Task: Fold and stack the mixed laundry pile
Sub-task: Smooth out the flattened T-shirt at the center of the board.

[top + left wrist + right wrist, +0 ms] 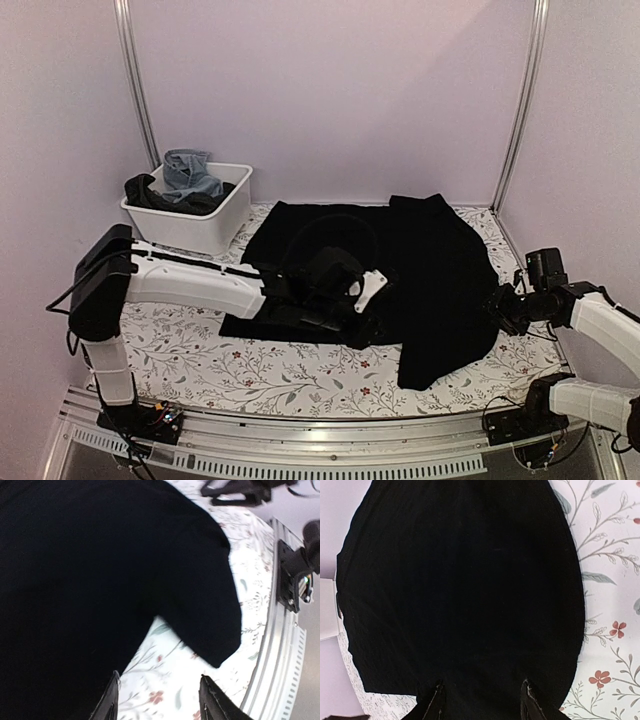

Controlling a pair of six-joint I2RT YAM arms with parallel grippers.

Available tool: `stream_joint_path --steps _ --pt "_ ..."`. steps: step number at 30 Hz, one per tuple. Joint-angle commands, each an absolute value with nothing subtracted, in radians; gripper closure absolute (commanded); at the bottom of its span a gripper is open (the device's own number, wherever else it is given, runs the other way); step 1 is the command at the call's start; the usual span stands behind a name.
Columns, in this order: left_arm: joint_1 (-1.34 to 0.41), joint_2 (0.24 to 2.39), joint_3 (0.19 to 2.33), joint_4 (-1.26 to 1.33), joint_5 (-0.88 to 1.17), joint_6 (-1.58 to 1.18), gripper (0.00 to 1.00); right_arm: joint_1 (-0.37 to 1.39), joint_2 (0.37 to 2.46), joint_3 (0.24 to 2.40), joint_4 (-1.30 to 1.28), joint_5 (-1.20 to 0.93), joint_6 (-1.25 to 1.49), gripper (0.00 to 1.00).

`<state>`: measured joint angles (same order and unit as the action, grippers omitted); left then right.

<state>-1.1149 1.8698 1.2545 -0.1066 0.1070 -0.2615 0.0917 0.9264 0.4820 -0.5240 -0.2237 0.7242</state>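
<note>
A large black cloth (400, 270) lies spread over the floral table (200, 350), with a sleeve hanging toward the front (430, 365). My left gripper (375, 320) is open and empty, low over the cloth's front edge; in the left wrist view its jaws (157, 700) stand apart over bare table beside the black cloth (75, 580). My right gripper (497, 308) is open at the cloth's right edge; in the right wrist view its jaws (481, 700) stand apart over the black cloth (460, 580). Light blue jeans (190, 172) and dark clothes (150, 195) fill the white bin.
The white plastic bin (195, 228) stands at the back left on the table. Metal frame poles (137, 80) rise at both back corners. The aluminium rail (320, 445) runs along the table's front edge, also seen in the left wrist view (280, 665).
</note>
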Motion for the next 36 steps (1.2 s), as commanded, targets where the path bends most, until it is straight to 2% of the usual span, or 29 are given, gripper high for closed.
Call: stream_joint_path --steps 1,6,16,19,21,22,30,36 --pt "-1.219 2.035 1.419 -0.075 0.144 0.01 0.47 0.094 0.958 0.533 -0.471 -0.241 0.685 0.5" --pt "-1.3 2.23 1.639 -0.107 0.145 0.14 0.51 0.092 0.977 0.557 -0.449 -0.266 0.667 0.5" --pt "-1.36 2.451 1.849 -0.163 0.084 0.213 0.57 0.063 0.981 0.57 -0.442 -0.302 0.627 0.5" --pt "-1.353 2.497 1.905 -0.192 0.046 0.209 0.7 0.057 0.973 0.573 -0.443 -0.311 0.617 0.5" --pt "-1.341 2.503 1.919 -0.198 0.05 0.206 0.97 0.052 0.973 0.577 -0.445 -0.317 0.607 0.5" --pt "-1.333 2.496 1.919 -0.197 0.055 0.199 1.0 0.049 0.973 0.58 -0.445 -0.323 0.599 0.5" --pt "-1.167 2.32 1.753 0.09 0.335 -0.018 1.0 0.03 0.976 0.649 -0.453 -0.325 0.543 0.5" --pt "-0.984 2.378 1.758 0.223 0.389 -0.313 1.0 0.023 1.014 0.698 -0.452 -0.344 0.498 0.5"
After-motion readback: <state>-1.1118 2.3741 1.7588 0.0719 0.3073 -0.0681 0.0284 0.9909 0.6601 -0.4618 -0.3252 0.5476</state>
